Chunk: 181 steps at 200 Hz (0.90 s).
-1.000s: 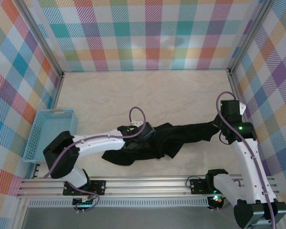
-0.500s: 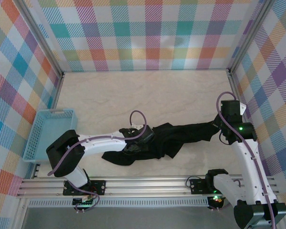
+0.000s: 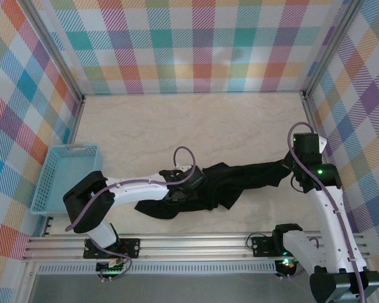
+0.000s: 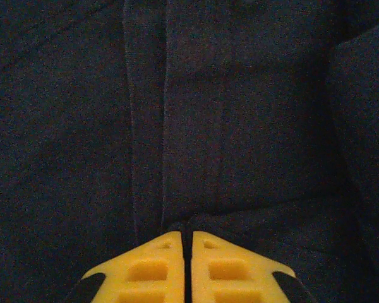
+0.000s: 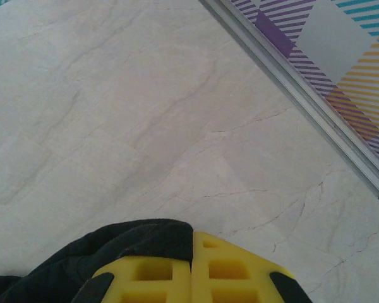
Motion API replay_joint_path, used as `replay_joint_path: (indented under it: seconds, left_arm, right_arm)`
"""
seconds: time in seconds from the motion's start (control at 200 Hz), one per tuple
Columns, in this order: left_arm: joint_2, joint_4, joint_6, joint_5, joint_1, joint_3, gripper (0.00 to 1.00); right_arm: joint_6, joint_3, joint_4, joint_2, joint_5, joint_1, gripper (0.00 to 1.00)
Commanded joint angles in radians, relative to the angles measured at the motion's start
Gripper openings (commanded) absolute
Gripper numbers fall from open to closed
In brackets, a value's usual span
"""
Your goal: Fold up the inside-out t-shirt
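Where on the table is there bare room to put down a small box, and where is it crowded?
Bare: the far half of the table, between the shirt and the back wall; also a narrow strip between the shirt and the near rail. Crowded: the middle band, with the shirt, left arm and right arm.

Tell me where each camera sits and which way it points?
Top: high behind the robot, looking down at table, shirt and basket; left arm and right arm show.
Left wrist: on the left arm, looking close at shirt fabric; its shut jaws nip it.
Right wrist: on the right arm, facing table and wall; shut jaws pinch a shirt edge.
All three share the shirt.
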<state>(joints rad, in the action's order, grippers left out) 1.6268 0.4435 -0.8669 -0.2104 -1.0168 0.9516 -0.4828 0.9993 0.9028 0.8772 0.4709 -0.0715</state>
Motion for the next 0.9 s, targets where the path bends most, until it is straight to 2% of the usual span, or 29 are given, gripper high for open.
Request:
replay_joint_path:
  seconds: [0.0,0.205,0.375,0.44,0.525,0.69,0.815,0.9]
  left_arm:
    - [-0.055,0.074,0.038,-0.066,0.010,0.038,0.03]
    - [-0.269,0.253,0.185,-0.334,0.040,0.135,0.00]
    - [-0.536,0.340,0.326,-0.592,0.121,0.230,0.00]
    - [-0.620,0.360,0.367,-0.658,0.169,0.274,0.00]
    - [-0.707,0.361,0.421,-0.702,0.219,0.327,0.00]
    - [-0.808,0.334,0.496,-0.767,0.224,0.387,0.00]
    - [-0.846,0.328,0.523,-0.752,0.223,0.435,0.00]
    - [-0.861,0.327,0.543,-0.719,0.223,0.484,0.00]
  right_arm:
    - [0.007,0.031,0.009,-0.014,0.008,0.002,0.00]
    - [0.024,0.200,0.047,0.015,0.013,0.004,0.00]
    - [0.059,0.420,0.081,0.051,0.021,0.003,0.00]
    - [0.082,0.504,0.087,0.069,0.025,0.003,0.00]
    - [0.120,0.613,0.091,0.094,-0.013,0.002,0.00]
    - [0.180,0.752,0.081,0.130,-0.173,0.002,0.00]
    - [0.201,0.812,0.061,0.138,-0.307,0.002,0.00]
    - [0.212,0.871,0.058,0.141,-0.348,0.001,0.00]
